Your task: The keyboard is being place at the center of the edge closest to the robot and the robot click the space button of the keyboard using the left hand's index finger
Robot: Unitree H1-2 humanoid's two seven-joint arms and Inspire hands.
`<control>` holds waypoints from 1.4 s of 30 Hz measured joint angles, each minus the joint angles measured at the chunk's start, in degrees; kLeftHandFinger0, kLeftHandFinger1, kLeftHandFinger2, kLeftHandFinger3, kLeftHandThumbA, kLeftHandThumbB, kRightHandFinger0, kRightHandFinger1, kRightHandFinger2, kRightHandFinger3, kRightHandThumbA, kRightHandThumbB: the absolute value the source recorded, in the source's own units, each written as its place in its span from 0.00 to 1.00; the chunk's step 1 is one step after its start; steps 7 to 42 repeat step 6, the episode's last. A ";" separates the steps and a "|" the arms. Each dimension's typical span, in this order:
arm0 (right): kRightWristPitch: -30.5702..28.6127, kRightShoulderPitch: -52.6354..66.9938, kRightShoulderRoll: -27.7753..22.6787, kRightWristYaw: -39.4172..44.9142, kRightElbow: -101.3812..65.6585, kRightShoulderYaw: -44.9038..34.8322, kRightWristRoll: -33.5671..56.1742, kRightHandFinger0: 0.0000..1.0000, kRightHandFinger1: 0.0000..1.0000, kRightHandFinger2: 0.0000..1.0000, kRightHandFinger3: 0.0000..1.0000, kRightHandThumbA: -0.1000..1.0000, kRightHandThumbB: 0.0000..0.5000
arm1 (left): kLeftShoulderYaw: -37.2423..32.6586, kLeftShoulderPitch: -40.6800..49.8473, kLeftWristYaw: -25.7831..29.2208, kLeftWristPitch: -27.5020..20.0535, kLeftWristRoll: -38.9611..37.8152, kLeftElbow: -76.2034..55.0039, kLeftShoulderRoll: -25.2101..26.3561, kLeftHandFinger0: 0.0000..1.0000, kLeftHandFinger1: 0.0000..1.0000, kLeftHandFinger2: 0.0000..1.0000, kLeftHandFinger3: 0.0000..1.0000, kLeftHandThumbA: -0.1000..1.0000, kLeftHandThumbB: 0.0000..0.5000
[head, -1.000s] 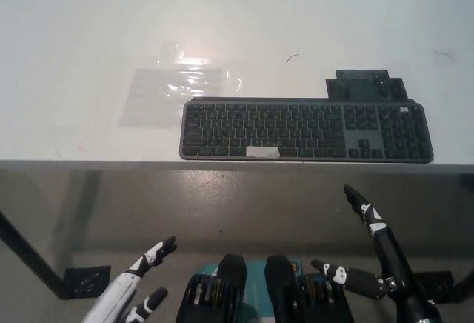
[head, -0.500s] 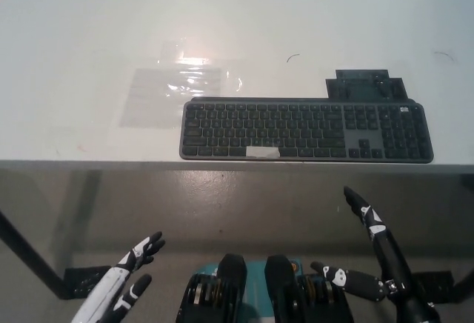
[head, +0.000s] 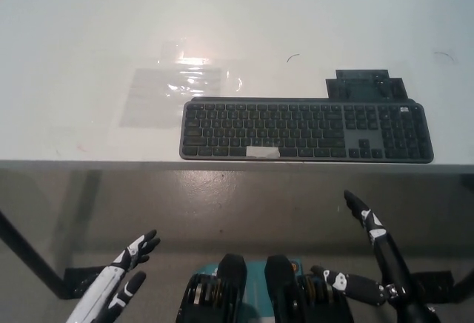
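Note:
A dark grey keyboard (head: 306,130) lies flat along the near edge of the white table (head: 89,27), right of the table's middle. Its space bar (head: 263,152) carries a strip of pale tape. My white left hand (head: 118,278) hangs low at the lower left, below the table edge and well short of the keyboard, fingers apart and holding nothing. My black right hand (head: 370,256) rests at the lower right under the table edge, fingers spread and empty.
A clear plastic sheet (head: 178,86) lies on the table left of and behind the keyboard. A small dark flat piece (head: 364,84) sits just behind the keyboard's right end. A table leg (head: 29,260) runs down at the far left.
My left hand has drifted slightly left. The right hand has sunk slightly. Keyboard has not moved.

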 measured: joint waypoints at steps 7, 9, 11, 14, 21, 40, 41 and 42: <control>-0.41 2.39 0.09 0.02 -0.01 0.56 0.00 1.00 1.00 1.00 1.00 1.00 0.84 | -0.05 2.66 -0.06 -0.02 -0.05 -0.27 -0.10 1.00 1.00 1.00 1.00 1.00 0.69; -0.41 2.39 0.09 0.02 -0.01 0.56 0.00 1.00 1.00 1.00 1.00 1.00 0.84 | -0.05 2.66 -0.06 -0.02 -0.05 -0.27 -0.10 1.00 1.00 1.00 1.00 1.00 0.69; -0.41 2.39 0.09 0.02 -0.01 0.56 0.00 1.00 1.00 1.00 1.00 1.00 0.84 | -0.05 2.66 -0.06 -0.02 -0.05 -0.27 -0.10 1.00 1.00 1.00 1.00 1.00 0.69; -0.41 2.39 0.09 0.02 -0.01 0.56 0.00 1.00 1.00 1.00 1.00 1.00 0.84 | -0.05 2.66 -0.06 -0.02 -0.05 -0.27 -0.10 1.00 1.00 1.00 1.00 1.00 0.69; -0.41 2.39 0.09 0.02 -0.01 0.56 0.00 1.00 1.00 1.00 1.00 1.00 0.84 | -0.05 2.66 -0.06 -0.02 -0.05 -0.27 -0.10 1.00 1.00 1.00 1.00 1.00 0.69; -0.41 2.39 0.09 0.02 -0.01 0.56 0.00 1.00 1.00 1.00 1.00 1.00 0.84 | -0.05 2.66 -0.06 -0.02 -0.05 -0.27 -0.10 1.00 1.00 1.00 1.00 1.00 0.69; -0.41 2.39 0.09 0.02 -0.01 0.56 0.00 1.00 1.00 1.00 1.00 1.00 0.84 | -0.05 2.66 -0.06 -0.02 -0.05 -0.27 -0.10 1.00 1.00 1.00 1.00 1.00 0.69; -0.41 2.39 0.09 0.02 -0.01 0.56 0.00 1.00 1.00 1.00 1.00 1.00 0.84 | -0.05 2.66 -0.06 -0.02 -0.05 -0.27 -0.10 1.00 1.00 1.00 1.00 1.00 0.69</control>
